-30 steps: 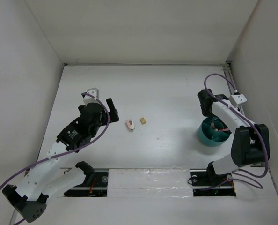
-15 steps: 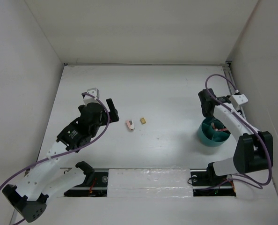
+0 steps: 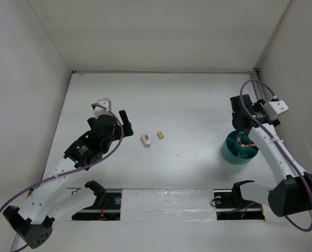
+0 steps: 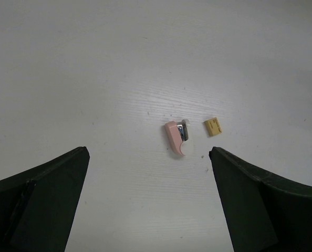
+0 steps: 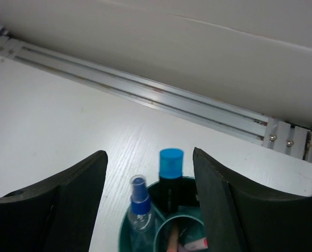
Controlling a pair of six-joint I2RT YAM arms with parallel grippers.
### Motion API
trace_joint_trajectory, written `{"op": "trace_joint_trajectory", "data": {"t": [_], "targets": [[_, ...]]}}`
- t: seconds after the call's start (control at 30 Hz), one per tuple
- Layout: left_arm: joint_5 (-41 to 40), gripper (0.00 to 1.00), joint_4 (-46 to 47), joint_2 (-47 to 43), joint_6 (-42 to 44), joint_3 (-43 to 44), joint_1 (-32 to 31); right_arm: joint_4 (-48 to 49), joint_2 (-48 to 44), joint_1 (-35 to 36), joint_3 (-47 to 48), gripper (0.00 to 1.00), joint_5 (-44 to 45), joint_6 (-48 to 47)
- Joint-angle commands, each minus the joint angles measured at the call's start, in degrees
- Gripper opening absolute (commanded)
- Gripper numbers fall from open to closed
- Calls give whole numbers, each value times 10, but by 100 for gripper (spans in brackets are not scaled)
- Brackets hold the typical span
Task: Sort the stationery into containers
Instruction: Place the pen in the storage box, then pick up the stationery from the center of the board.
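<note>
Right gripper (image 5: pixel 149 157), released and empty, hovers above the teal cup (image 3: pixel 228 155); left gripper (image 4: pixel 148 151) gapes near the pink tool (image 4: pixel 174 139).

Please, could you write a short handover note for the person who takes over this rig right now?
Left end effector: open, empty, over the table near the pink tool and tan eraser.
Right end effector: open, empty, above the teal cup.
Done: spray bottle and blue-capped highlighter stand in the cup.
To do: the pink tool and tan eraser lie on the table, apart, not yet in the cup.
</note>
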Motion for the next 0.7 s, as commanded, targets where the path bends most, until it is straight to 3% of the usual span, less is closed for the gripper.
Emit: {"op": "trace_joint_trajectory", "data": {"t": [0.0, 0.1, 0.23, 0.37, 0.5, 0.67], "targets": [[-23, 100, 1, 3, -9, 7, -2, 38, -15, 27, 56, 72, -13, -73], [-40, 100, -5, 3, -16, 7, -2, 88, -29, 63, 86, 71, -43, -173], [-66, 100, -16, 9, -29, 12, -2, 167, -49, 116, 98, 63, -162, -297], [-83, 100, -21, 14, -36, 17, -2, 167, -20, 214, 119, 55, -224, -311], [-98, 100, -28, 14, -47, 17, -2, 167, 81, 372, 150, 58, -196, -276], [-135, 100, -41, 13, -59, 23, -2, 252, 187, 439, 177, 59, -229, -269]]}}
